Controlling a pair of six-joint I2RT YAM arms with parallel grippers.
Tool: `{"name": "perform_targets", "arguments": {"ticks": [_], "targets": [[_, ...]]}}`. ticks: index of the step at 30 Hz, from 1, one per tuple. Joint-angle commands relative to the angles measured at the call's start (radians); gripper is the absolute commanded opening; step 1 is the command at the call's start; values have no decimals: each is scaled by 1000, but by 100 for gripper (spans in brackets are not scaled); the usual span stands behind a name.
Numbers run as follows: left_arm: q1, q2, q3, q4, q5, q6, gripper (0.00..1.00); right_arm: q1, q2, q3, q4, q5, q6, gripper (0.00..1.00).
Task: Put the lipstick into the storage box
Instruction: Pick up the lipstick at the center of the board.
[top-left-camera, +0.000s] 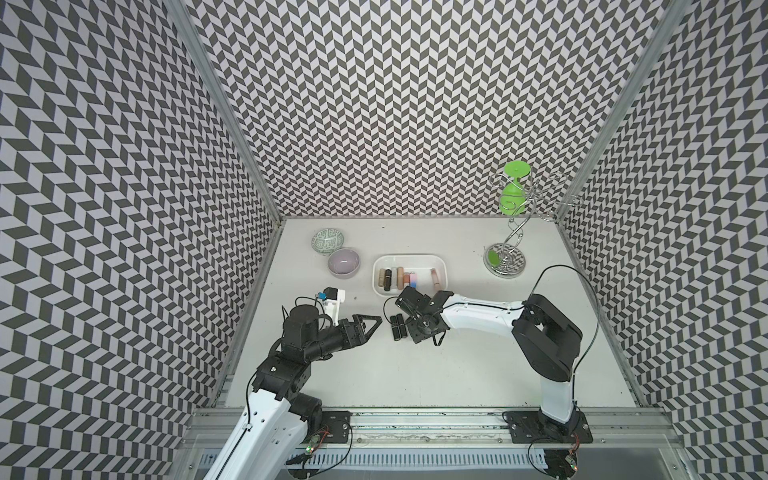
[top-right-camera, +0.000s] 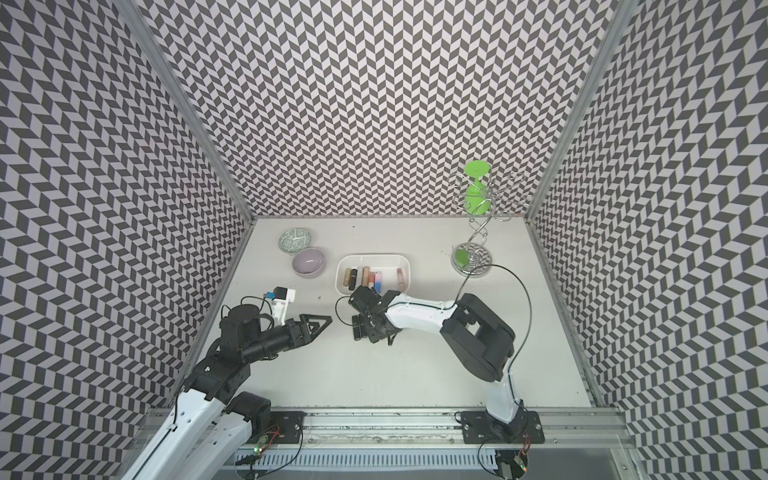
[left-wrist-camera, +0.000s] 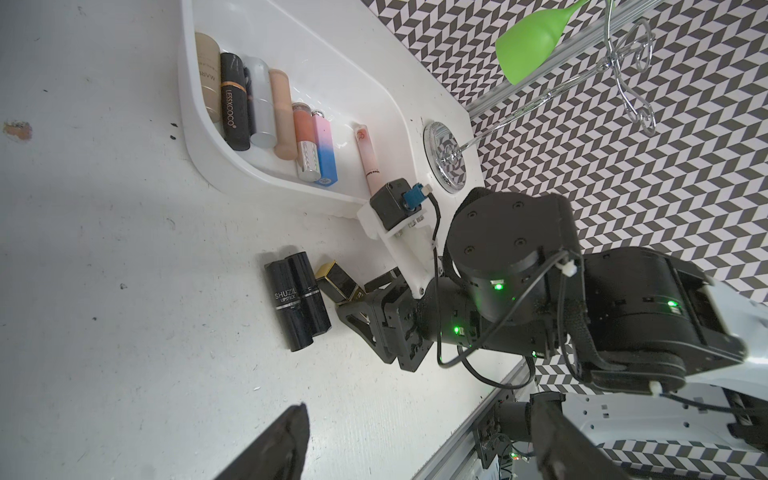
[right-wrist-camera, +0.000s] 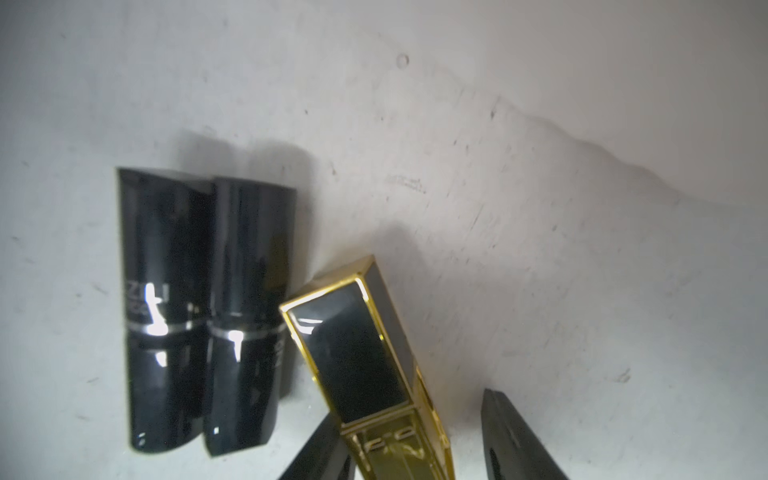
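Here, glossy, gold-edged square lipstick (right-wrist-camera: 353, 353)

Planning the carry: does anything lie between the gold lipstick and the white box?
Nothing visible. Only bare table separates the gold lipstick from the box; the two black lipsticks lie beside it, off that line.

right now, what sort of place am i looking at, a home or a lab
Probably a robot test cell, not a home: chevron-patterned walls box in a white tabletop, and the left arm and right arm are bolted to an aluminium rail.
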Motion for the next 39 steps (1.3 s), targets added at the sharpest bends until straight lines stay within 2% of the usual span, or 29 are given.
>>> {"name": "perform_targets", "arguments": {"ticks": [1, 13, 23, 32, 39], "targets": [[8, 4, 10, 13, 1, 14, 87, -6, 29, 41, 18, -7, -31, 52], [20, 17, 19, -2, 7, 35, 87, -16, 93, 114, 10, -16, -53, 51], [27, 31, 27, -6, 18, 52, 87, -35, 85, 104, 6, -21, -43, 28], [27, 38, 8, 42, 40, 23, 87, -39, 4, 95, -2, -45, -28, 26], [27, 35, -4, 81, 58, -8, 87, -75, -127, 38, 52, -188, 5, 26]]}}
